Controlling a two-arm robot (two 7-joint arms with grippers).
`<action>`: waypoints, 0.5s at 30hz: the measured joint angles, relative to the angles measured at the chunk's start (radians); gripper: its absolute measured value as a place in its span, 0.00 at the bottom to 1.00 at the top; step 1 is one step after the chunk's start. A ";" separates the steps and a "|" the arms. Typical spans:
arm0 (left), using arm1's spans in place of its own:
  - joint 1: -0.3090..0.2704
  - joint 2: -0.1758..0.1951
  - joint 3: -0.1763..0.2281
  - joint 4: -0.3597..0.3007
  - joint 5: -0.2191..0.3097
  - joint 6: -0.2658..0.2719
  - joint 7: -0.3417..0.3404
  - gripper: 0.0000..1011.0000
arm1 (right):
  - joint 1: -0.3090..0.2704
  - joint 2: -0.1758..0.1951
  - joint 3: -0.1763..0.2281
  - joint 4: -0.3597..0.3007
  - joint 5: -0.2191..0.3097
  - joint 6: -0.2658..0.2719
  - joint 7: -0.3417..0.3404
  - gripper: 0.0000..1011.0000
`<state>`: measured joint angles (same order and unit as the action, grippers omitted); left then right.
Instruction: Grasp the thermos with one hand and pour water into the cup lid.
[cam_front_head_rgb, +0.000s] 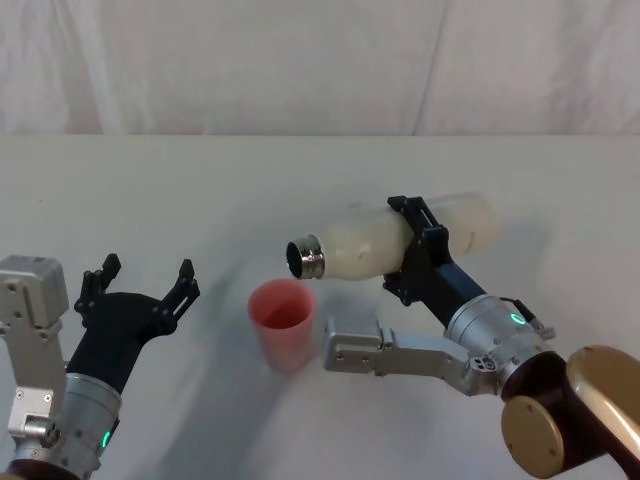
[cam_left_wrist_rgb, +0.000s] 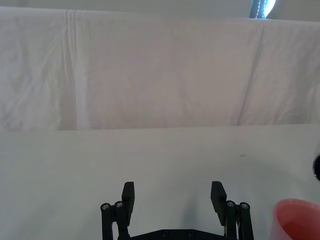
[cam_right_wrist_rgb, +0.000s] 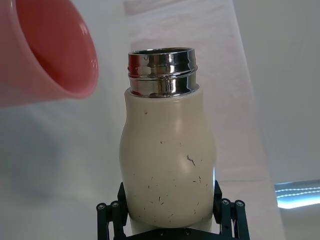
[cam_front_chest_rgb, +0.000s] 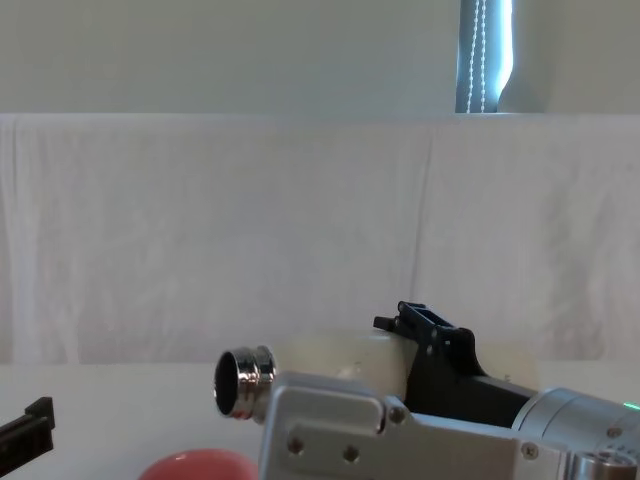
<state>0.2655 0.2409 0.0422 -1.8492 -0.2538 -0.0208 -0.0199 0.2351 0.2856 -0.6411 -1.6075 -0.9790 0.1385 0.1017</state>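
The cream-white thermos (cam_front_head_rgb: 385, 240) lies almost level in the air, its steel neck (cam_front_head_rgb: 307, 257) pointing left, just above the rim of the pink cup lid (cam_front_head_rgb: 283, 322). My right gripper (cam_front_head_rgb: 415, 250) is shut on the thermos body. In the right wrist view the thermos (cam_right_wrist_rgb: 167, 160) sits between the fingers, with the cup lid (cam_right_wrist_rgb: 47, 50) beside its open mouth. The cup lid stands upright on the white table (cam_front_head_rgb: 150, 190). My left gripper (cam_front_head_rgb: 145, 280) rests open to the left of the cup lid, holding nothing; its fingers (cam_left_wrist_rgb: 129, 196) show apart in the left wrist view.
A white cloth backdrop (cam_front_head_rgb: 300, 60) closes off the far edge of the table. In the chest view the thermos neck (cam_front_chest_rgb: 243, 382) hangs over the cup lid rim (cam_front_chest_rgb: 195, 466). Bare tabletop stretches behind and left of the cup lid.
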 joint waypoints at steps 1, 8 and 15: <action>0.000 0.000 0.000 0.000 0.000 0.000 0.000 0.99 | 0.001 0.001 -0.001 0.001 -0.004 0.001 0.000 0.95; 0.000 0.000 0.000 0.000 0.000 0.000 0.000 0.99 | 0.013 0.012 -0.010 0.003 -0.036 0.009 0.009 0.95; 0.000 0.000 0.000 0.000 0.000 0.000 0.000 0.99 | 0.023 0.022 -0.020 0.003 -0.059 0.016 0.027 0.95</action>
<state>0.2655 0.2410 0.0421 -1.8492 -0.2538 -0.0208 -0.0200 0.2582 0.3081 -0.6607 -1.6048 -1.0382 0.1541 0.1284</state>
